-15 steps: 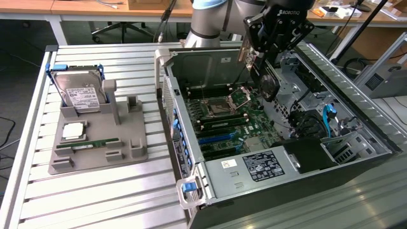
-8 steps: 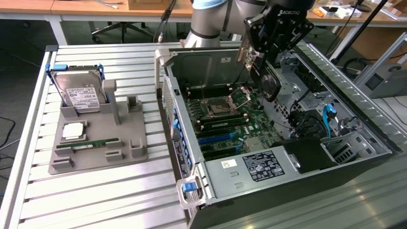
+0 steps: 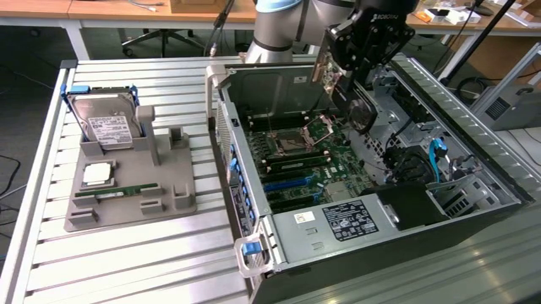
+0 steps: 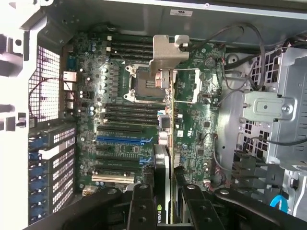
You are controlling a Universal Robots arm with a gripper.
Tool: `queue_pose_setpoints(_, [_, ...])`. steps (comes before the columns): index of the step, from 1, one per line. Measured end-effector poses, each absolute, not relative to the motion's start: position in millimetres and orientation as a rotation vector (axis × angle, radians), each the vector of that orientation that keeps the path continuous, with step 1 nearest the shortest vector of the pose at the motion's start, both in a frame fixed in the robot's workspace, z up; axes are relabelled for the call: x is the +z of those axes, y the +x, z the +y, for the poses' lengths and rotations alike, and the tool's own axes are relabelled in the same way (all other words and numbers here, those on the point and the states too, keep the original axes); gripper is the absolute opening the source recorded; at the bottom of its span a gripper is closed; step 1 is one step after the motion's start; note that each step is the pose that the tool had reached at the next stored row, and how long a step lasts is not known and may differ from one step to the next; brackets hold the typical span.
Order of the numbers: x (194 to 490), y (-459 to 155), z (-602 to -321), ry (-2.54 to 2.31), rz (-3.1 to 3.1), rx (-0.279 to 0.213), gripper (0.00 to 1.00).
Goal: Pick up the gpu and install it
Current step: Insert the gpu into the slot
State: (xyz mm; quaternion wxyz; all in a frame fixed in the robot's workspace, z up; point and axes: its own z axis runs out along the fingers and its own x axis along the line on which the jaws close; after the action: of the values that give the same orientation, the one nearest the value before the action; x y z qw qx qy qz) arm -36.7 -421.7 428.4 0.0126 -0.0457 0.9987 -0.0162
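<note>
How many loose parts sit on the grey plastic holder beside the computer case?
3: silver hard drive with white label propped at the far end, square silver chip midway, narrow green RAM stick nearest the camera. Nothing seems hidden.

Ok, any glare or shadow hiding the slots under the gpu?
Wrist view: motherboard evenly lit, slots readable; case wall washed out bright; the gripper, shut on the gpu, reads as a dark mass. Exterior view: deep shadow around the black cover, board lit.
</note>
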Motion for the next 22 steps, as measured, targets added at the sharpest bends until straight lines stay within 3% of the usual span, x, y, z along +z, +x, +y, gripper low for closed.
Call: queue_pose_setpoints(22, [428.4, -36.7, -421.7, -0.54, 3.065, -0.045, 0.27])
